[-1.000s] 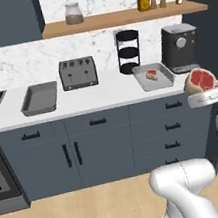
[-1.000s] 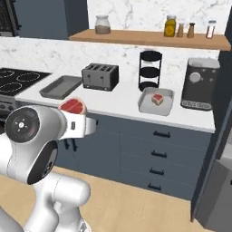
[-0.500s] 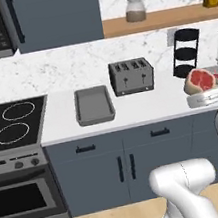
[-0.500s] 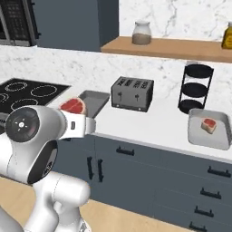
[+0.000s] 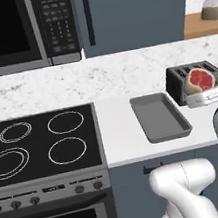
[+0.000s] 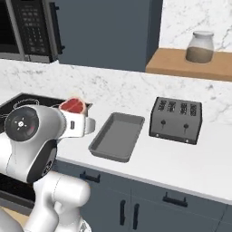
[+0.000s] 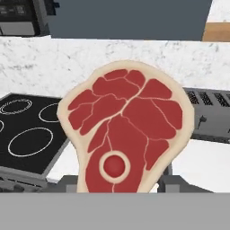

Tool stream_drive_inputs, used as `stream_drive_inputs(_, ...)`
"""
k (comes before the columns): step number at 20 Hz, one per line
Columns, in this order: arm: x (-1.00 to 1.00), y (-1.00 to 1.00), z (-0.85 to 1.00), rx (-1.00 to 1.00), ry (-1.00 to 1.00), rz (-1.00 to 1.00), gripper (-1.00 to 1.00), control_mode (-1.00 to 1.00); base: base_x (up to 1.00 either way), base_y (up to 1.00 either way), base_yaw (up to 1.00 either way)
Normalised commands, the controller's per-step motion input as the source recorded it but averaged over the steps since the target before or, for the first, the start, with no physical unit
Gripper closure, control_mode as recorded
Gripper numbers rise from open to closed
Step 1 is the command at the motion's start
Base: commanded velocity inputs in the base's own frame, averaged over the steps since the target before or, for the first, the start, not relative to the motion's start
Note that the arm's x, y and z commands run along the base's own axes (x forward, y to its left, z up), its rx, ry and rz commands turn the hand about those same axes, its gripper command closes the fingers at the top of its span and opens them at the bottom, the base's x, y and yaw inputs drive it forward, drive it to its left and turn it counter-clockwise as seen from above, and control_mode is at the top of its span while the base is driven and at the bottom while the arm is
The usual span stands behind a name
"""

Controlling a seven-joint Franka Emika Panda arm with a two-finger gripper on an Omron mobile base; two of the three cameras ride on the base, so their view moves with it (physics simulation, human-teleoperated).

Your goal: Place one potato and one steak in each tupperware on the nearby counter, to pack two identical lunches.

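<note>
Above the white counter (image 6: 181, 158), beside the grey tupperware (image 6: 116, 136), the end effector (image 5: 203, 97) is clamped on 1 raw steak (image 7: 128, 128), standing it on edge. It looks floppy and slick, best pinched low, near its narrow end.

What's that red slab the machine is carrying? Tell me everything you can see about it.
It is a raw steak: deep red meat split into lobes by pale lines, ringed by a cream band of fat, with a small round bone marking near its lower end. It stands on edge, its lower end in the tool, held in the air above the counter, near the grey tray and the toaster.
</note>
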Motion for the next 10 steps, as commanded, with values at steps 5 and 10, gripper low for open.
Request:
stream_drive_inputs(5,0.0,0.0,0.0,0.0,0.0,0.0,1.0,1.0,0.75,0.5,0.0)
stream_drive_inputs(10,0.04,0.0,-0.3,0.01,0.02,0.0,1.0,-1.0,0.12,0.07,0.0)
